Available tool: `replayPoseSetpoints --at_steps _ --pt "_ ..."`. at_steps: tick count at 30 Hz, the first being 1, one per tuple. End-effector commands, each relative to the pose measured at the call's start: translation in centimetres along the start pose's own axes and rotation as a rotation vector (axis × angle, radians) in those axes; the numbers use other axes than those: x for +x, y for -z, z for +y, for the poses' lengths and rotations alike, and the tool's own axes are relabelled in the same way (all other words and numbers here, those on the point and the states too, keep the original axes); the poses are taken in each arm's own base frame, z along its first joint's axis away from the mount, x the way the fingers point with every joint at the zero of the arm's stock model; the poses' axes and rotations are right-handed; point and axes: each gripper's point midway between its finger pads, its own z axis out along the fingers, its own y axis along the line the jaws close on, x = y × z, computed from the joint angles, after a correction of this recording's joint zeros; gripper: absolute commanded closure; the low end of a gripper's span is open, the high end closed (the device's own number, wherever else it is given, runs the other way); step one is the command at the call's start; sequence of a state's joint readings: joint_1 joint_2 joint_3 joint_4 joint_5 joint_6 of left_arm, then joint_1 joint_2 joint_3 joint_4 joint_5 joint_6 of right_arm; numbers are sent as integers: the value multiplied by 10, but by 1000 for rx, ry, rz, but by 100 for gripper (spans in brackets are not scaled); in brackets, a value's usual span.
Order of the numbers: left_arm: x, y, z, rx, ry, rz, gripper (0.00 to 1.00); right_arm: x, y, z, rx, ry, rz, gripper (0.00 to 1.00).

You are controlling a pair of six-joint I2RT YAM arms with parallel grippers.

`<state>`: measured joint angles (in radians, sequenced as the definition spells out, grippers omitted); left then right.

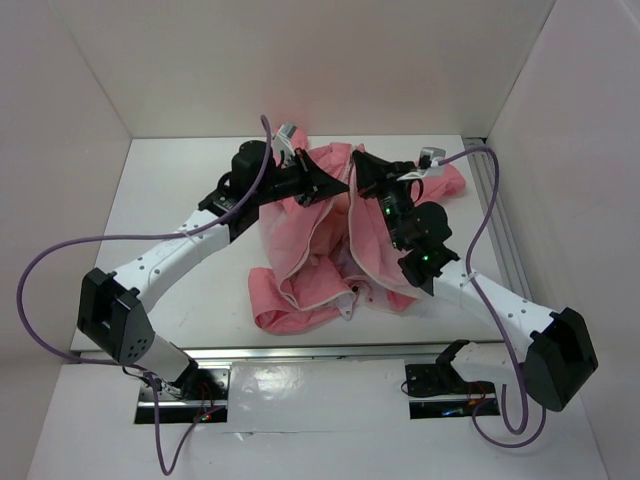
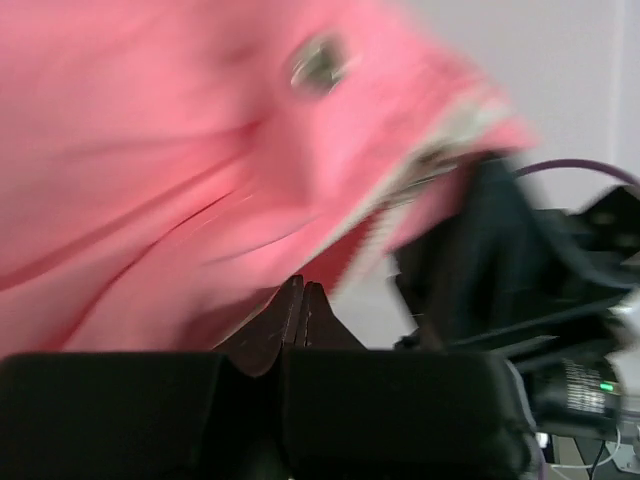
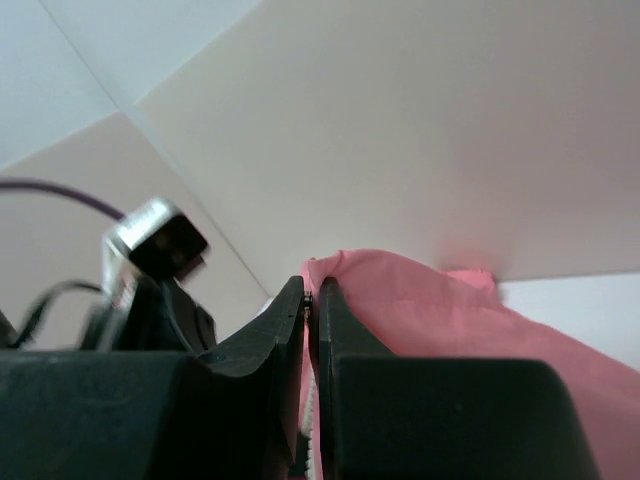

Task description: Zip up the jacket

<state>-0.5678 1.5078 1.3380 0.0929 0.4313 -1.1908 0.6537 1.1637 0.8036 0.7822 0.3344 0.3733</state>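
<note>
The left gripper has its dark fingers pressed flat together, tips pointing up at the blurred salmon-pink jacket, which fills the upper left. A small metallic stud sits on the cloth and white zipper edging runs along its right border. Just beyond is the black right arm with a purple cable.

Pink jacket on white table

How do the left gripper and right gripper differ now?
The right gripper pinches the jacket by its white zipper edge; the left gripper shows no fabric between its touching fingers. The left gripper comes from the left, the right gripper from the right. Both are shut.
</note>
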Motion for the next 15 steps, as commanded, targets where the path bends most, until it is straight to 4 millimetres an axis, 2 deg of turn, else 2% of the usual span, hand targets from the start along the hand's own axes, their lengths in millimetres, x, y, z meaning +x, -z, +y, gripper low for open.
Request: replayPoseSetpoints --at_steps 1,4,6,7,8,10,11,12,13,15 --pt "16 -2 18 -74 58 50 100 -87 -11 35 -82 -64 -255 100" --pt "12 -1 19 -78 82 41 100 -95 -12 40 -102 -60 -274 100" --pt "17 -2 26 -80 86 53 100 -100 -12 41 -95 -54 -287 100" --pt "16 0 17 -40 68 48 100 -97 -13 42 -103 -36 -275 100" --pt "18 1 16 -34 68 59 100 -102 -13 45 -114 -24 -283 100" --pt "12 12 4 -1 -5 45 100 -94 -14 46 -126 -12 -251 100" --pt "3 19 4 9 -20 40 100 -91 -14 47 -131 -7 -238 100" --pt "-5 23 -4 40 -59 34 100 -95 -12 50 -143 -9 -243 100" --pt "-10 30 -12 63 -78 36 100 -87 -11 48 -144 -1 -221 100" --pt "-20 39 -29 124 -130 46 98 -88 -7 49 -154 2 -213 100"
